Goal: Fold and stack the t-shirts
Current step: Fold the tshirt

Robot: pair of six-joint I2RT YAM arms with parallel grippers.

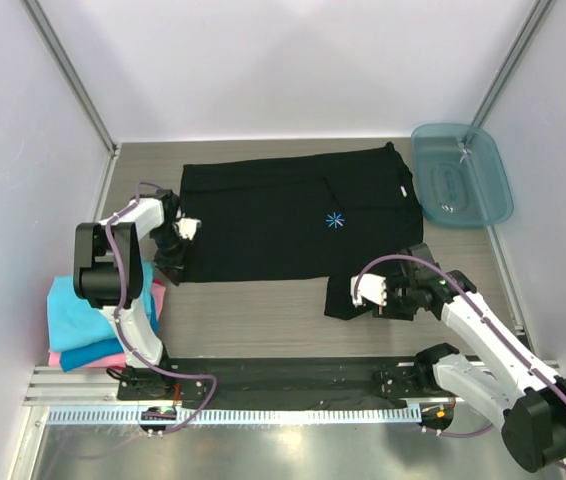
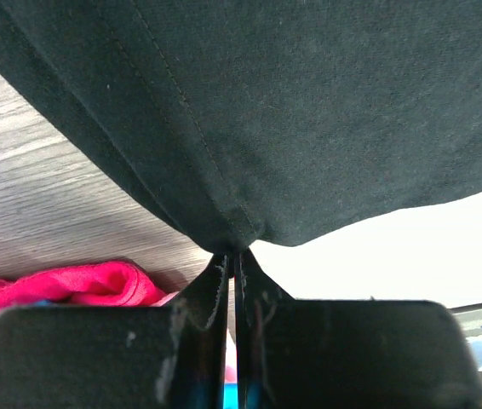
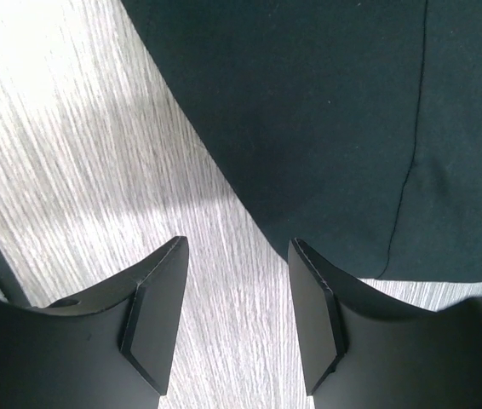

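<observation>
our left claw is clamped shut on a hemmed corner of the black t-shirt. the stitched seam runs right into its tips, and we cannot see how much cloth sits between them. just below and to the left of that claw a crumpled pink tee shows, soft and bright, cut off by the frame edge. from above it lies under a folded turquoise tee, in a stack to the left of the left claw, with a blue layer between, mostly covered.

our right claw stands open and empty over the grey wood-grain table. the smooth black cloth edge lies just ahead of its tips. from above the right claw blends into a dark sleeve, so contact is hard to judge.

beyond both claws the shirt lies spread flat, with a light-blue starburst mark and a white neck tag too small to read. beyond the right claw sits a translucent teal tray with rounded corners.
</observation>
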